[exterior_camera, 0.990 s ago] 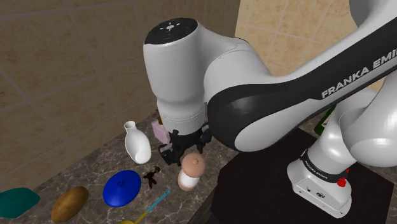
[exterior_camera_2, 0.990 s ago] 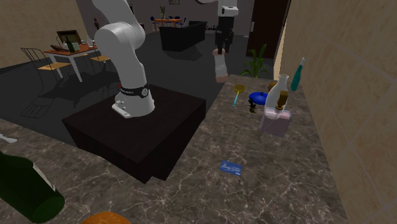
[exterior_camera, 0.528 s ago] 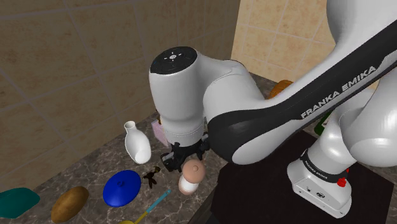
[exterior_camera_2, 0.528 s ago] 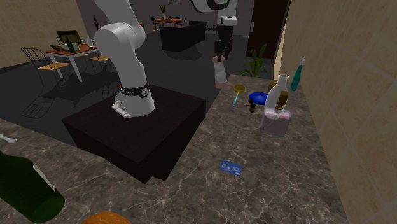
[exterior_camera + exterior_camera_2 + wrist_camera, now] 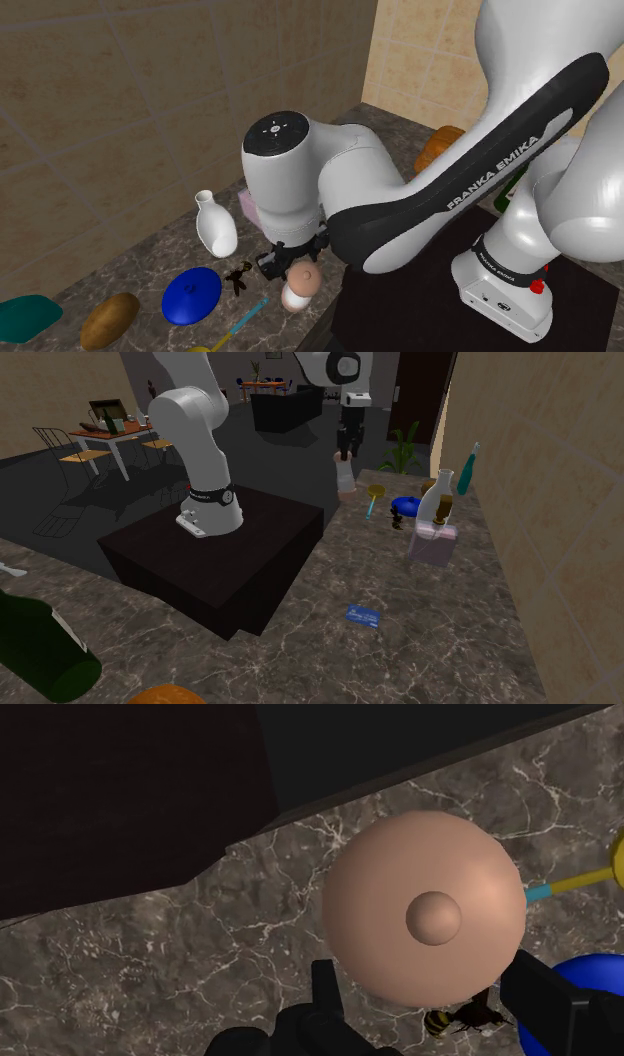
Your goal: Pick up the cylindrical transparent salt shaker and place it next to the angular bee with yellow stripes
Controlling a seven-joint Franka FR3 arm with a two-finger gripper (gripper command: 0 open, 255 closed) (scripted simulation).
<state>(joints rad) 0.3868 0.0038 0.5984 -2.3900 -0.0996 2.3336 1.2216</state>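
Observation:
My gripper (image 5: 291,262) is shut on the salt shaker (image 5: 299,285), a pale cylinder with a rounded pinkish-tan cap. It hangs upright, low over the marble counter (image 5: 150,262), close to the edge by the stand. The small dark bee (image 5: 238,277) with yellow stripes lies on the counter just beyond the shaker. In the second exterior view the gripper (image 5: 345,450) holds the shaker (image 5: 345,477) near the counter's far corner, and the bee (image 5: 399,522) lies to its right. In the wrist view the black fingers (image 5: 325,994) flank the cap (image 5: 425,909), and the bee (image 5: 460,1019) shows below it.
A blue lid (image 5: 191,296), a white vase (image 5: 215,227), a pink box (image 5: 250,205), a yellow spoon with a blue handle (image 5: 240,322), a brown lump (image 5: 110,320) and a teal object (image 5: 25,318) crowd the counter. The dark stand (image 5: 215,552) borders the counter.
The gripper has come down with the salt shaker, closer to the counter, and the arm's elbow has swung lower. Everything on the counter stayed put.

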